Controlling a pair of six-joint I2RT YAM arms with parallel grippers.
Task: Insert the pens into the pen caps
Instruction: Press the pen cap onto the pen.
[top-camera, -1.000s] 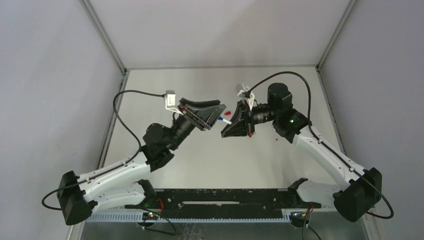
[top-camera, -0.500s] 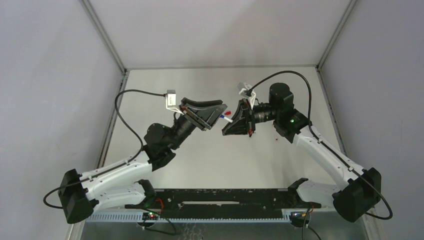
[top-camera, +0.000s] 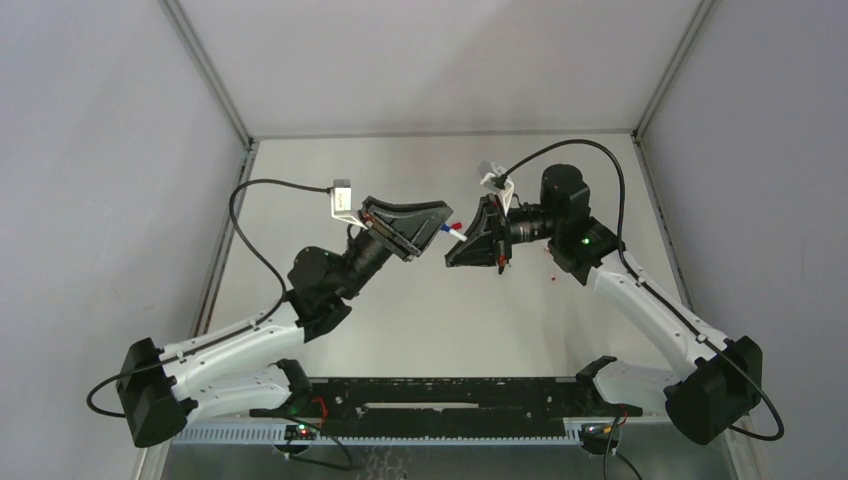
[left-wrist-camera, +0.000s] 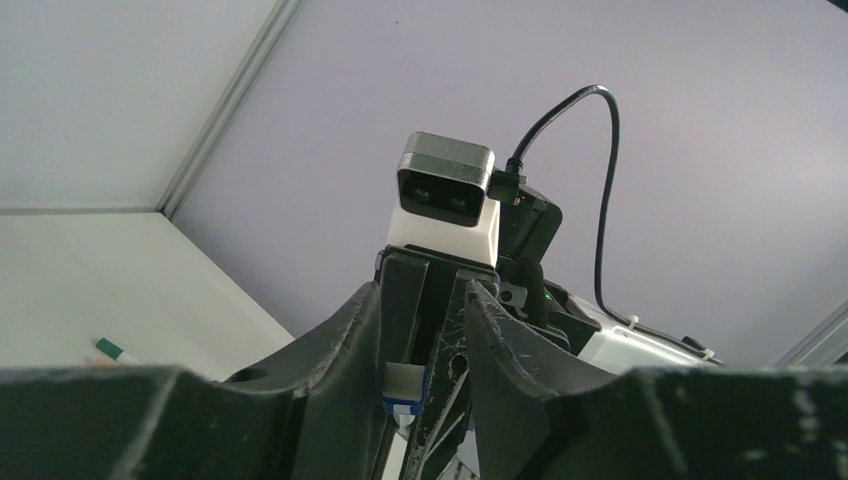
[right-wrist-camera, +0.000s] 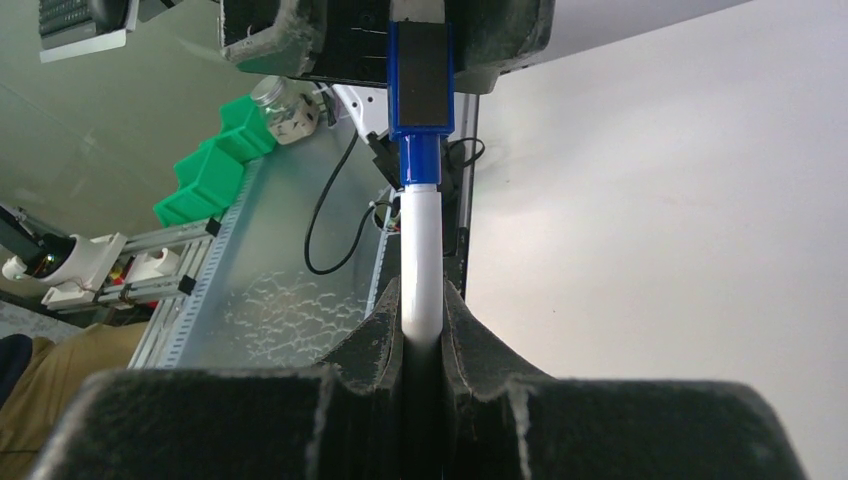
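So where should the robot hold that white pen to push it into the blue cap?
The middle of the white pen, pinched from both sides, as the right hand does. The barrel is long, straight and round, so it sits firmly there, and its front end is free to slide into the blue cap in the left hand.

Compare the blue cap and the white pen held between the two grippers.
Colour: the cap is blue, the pen white.
Length: the cap is a short stub, the pen much longer.
Hold: the cap sits between the left gripper's closing fingers, the pen in the right gripper.
Shared: both lie on one line, meeting end to end; how deep the pen sits in the cap cannot be told.
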